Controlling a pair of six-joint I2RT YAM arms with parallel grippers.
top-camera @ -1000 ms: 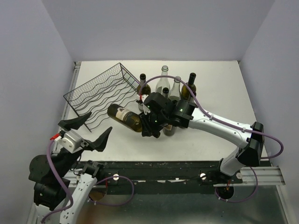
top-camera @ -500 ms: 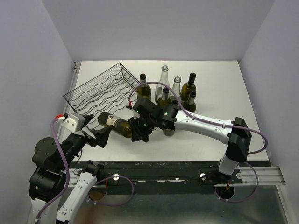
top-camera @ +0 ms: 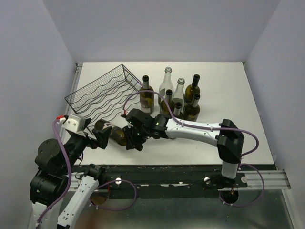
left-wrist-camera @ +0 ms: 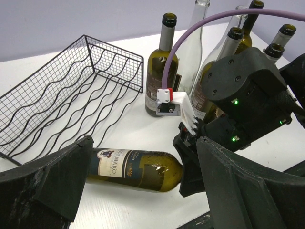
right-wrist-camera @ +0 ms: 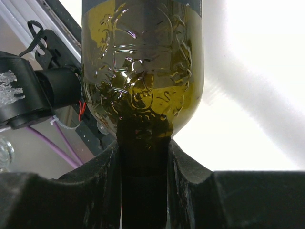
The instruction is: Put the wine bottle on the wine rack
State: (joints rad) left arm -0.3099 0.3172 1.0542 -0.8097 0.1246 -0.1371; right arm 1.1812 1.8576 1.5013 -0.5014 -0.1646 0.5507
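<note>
Partly legible "…MARO" on the cream label (left-wrist-camera: 117,162) of the lying wine bottle (left-wrist-camera: 153,172).

The wine bottle (top-camera: 110,132) is olive-green glass with a cream label that has dark lettering. It's lying on its side, down low at the near-left part of the table (top-camera: 224,86). I can't tell whether it's actually resting on it. The base points left and the neck points right, where the right gripper (right-wrist-camera: 143,191) is pinching it. There's embossed relief on the shoulder glass. The wine rack (top-camera: 102,95) is thin black wire with wavy rows and a fine mesh wall along the far right end. It sits at the far-left of the table, and the bottle is just off its near edge, not in it.
</note>
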